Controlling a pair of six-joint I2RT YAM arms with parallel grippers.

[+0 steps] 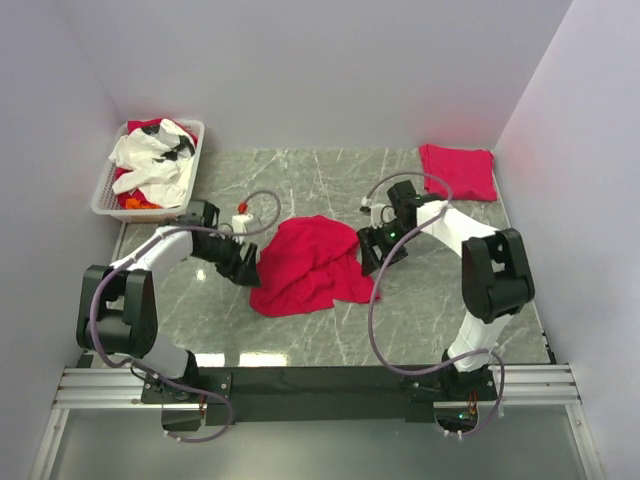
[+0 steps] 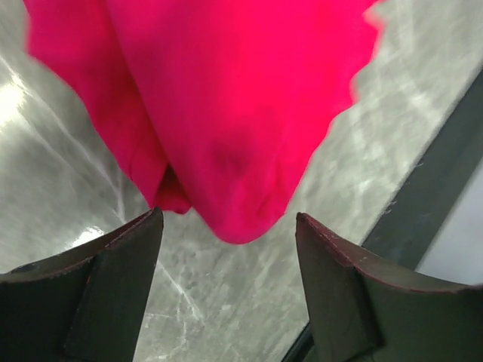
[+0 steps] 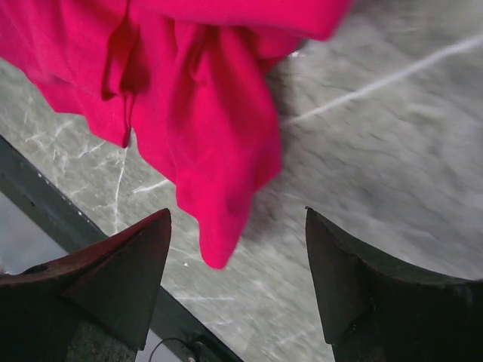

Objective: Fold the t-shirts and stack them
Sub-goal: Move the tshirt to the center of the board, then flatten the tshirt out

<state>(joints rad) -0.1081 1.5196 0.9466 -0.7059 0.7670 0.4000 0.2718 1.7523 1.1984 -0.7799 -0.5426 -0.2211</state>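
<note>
A crumpled crimson t-shirt lies in a heap on the middle of the marble table. A second red t-shirt lies folded at the back right corner. My left gripper sits at the heap's left edge. In the left wrist view this gripper is open and a rounded fold of the shirt hangs just ahead of its fingertips, not pinched. My right gripper is at the heap's right edge. In the right wrist view it is open too, with a drooping point of the shirt reaching down between its fingertips.
A white slotted basket stands at the back left, holding white and red clothes. A small white and red camera mount sits on the left arm's wrist. White walls close in the table on three sides. The black mounting rail runs along the near edge.
</note>
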